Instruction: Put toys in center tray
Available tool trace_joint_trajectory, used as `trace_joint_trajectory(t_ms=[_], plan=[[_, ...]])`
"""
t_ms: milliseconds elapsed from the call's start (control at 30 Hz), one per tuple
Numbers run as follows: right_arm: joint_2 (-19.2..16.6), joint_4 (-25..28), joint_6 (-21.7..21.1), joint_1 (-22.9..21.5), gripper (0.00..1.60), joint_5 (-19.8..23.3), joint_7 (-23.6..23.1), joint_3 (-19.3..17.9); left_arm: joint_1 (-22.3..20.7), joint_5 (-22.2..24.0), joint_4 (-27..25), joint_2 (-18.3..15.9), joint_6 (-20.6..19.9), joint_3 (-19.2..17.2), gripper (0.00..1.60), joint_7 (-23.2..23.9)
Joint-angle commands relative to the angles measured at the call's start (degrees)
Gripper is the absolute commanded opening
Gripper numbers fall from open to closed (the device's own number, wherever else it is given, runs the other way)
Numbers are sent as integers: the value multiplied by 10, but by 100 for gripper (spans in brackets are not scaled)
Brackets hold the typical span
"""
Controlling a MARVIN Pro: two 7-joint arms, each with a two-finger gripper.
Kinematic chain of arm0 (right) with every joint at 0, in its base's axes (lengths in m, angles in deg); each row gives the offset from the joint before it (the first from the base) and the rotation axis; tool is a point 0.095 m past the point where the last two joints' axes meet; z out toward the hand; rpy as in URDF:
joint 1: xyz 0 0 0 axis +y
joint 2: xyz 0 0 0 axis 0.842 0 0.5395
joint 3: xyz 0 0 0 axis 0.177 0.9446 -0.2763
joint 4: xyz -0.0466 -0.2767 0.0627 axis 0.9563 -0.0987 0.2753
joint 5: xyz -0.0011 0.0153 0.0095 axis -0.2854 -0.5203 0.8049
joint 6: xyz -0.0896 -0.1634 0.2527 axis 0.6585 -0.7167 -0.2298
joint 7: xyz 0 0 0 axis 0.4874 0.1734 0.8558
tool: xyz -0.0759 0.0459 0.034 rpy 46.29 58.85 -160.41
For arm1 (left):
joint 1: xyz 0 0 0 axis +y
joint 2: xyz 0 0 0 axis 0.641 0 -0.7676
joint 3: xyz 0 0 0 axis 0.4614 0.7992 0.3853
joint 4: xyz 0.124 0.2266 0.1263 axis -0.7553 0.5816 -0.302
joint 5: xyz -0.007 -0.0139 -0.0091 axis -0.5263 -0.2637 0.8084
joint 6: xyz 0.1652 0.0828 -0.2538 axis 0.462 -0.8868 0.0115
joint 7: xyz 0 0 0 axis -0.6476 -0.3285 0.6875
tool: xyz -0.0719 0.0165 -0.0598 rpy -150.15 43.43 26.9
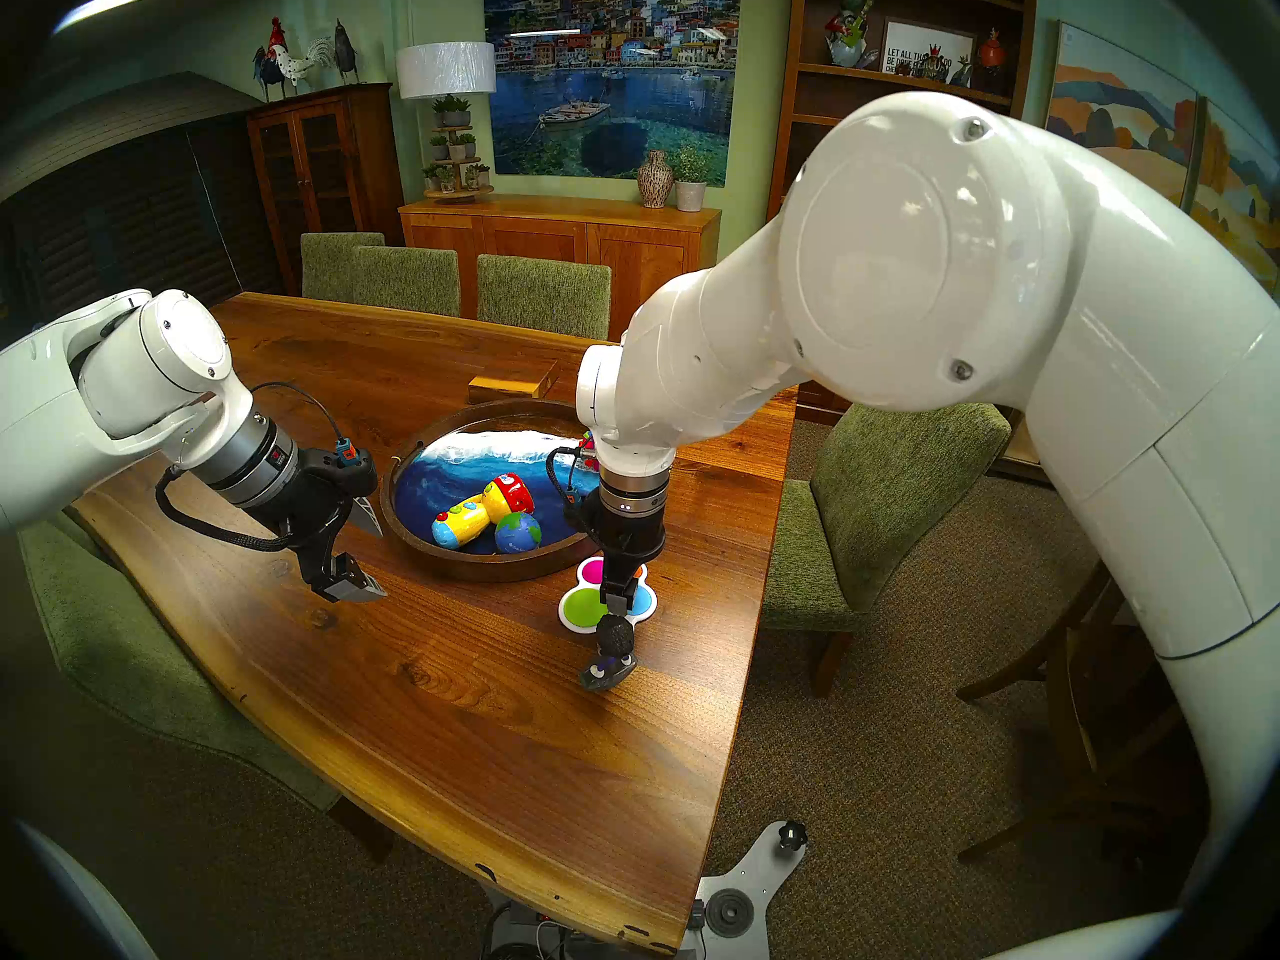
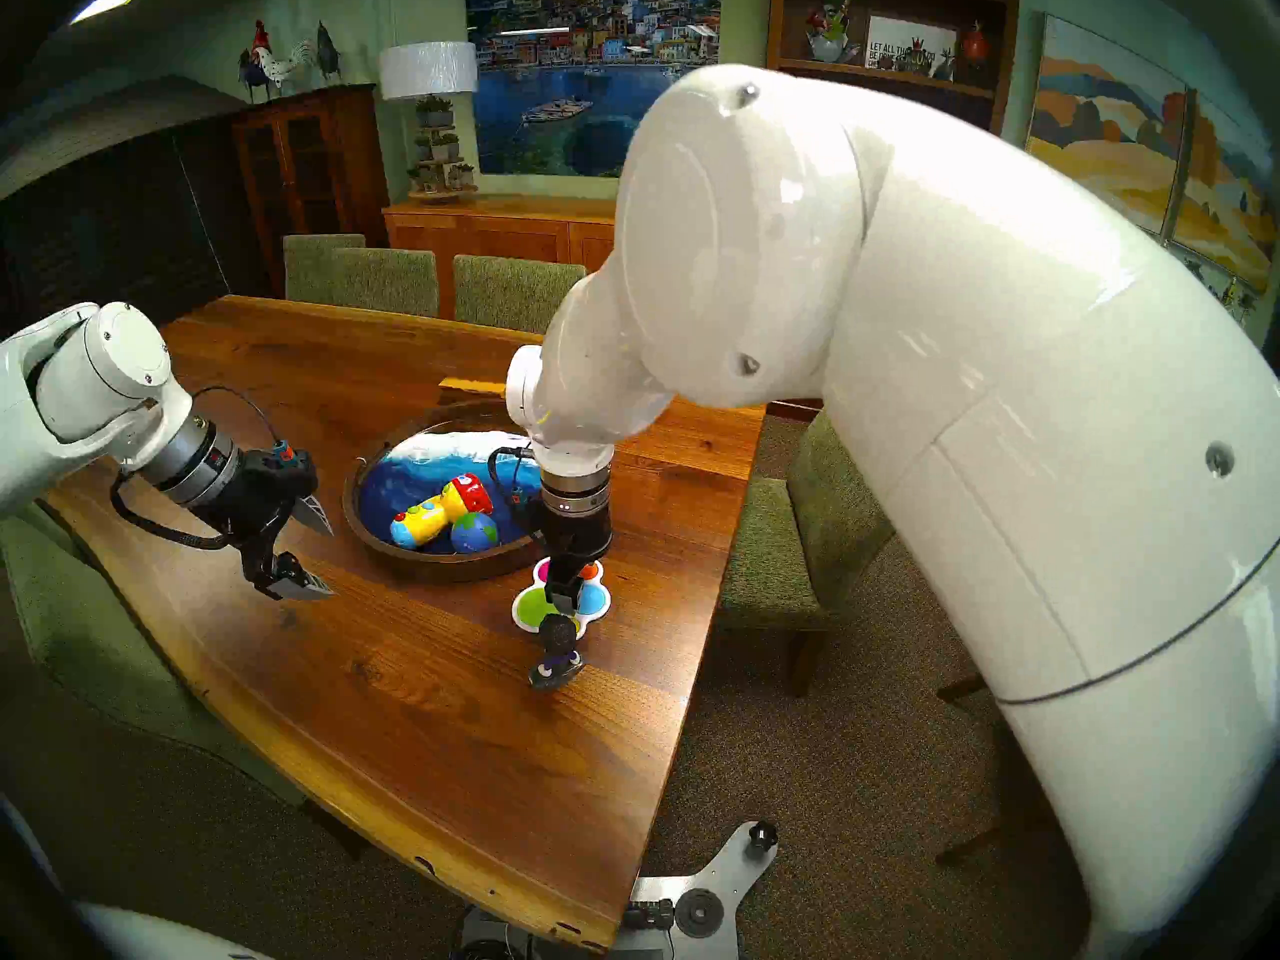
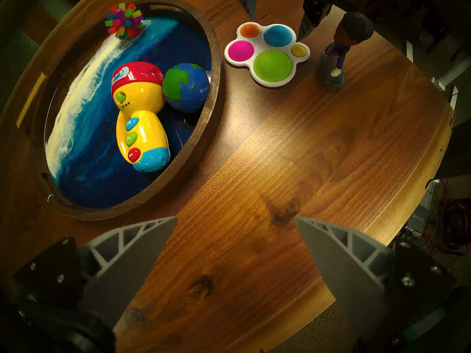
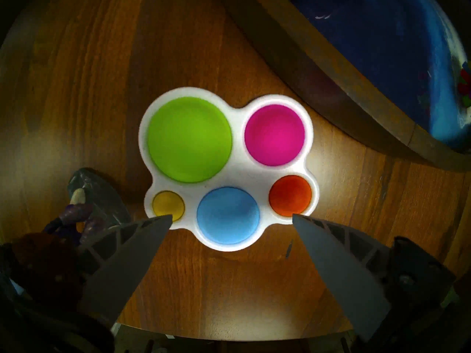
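Note:
The round wood-rimmed tray (image 1: 478, 569) with a blue-white wave surface holds the yellow flashlight (image 1: 485, 508), the globe ball (image 1: 518, 532) and the spiky rainbow ball (image 3: 124, 21). The white popper (image 1: 582, 602) with several coloured bubbles lies flat on the table just right of the tray. The dark-haired purple figurine (image 1: 613, 650) stands upright beside it, nearer me. My right gripper (image 4: 232, 217) is open and empty, pointing down just above the popper (image 4: 226, 166). My left gripper (image 1: 370, 553) is open and empty, above the table left of the tray.
A small rectangular wooden block (image 1: 512, 386) lies behind the tray. Green chairs (image 1: 893, 494) stand around the table. The table's right edge (image 1: 751, 633) runs close to the popper and figurine. Bare wood (image 1: 415, 695) lies in front of the tray.

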State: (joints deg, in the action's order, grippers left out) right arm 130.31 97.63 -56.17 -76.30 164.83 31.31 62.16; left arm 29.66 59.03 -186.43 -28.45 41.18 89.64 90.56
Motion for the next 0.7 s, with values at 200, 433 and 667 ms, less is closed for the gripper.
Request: trace_joint_trajectory(t_ms=[200, 433, 667], plan=[[-6, -56, -6, 37, 160, -6, -25, 14, -17, 0, 0, -1, -1, -16, 160, 0], [-5, -66, -10, 44, 41, -7, -36, 18, -17, 0, 0, -1, -1, -16, 160, 0], [-4, -64, -9, 43, 0, -6, -37, 20, -17, 0, 0, -1, -1, -16, 160, 0]])
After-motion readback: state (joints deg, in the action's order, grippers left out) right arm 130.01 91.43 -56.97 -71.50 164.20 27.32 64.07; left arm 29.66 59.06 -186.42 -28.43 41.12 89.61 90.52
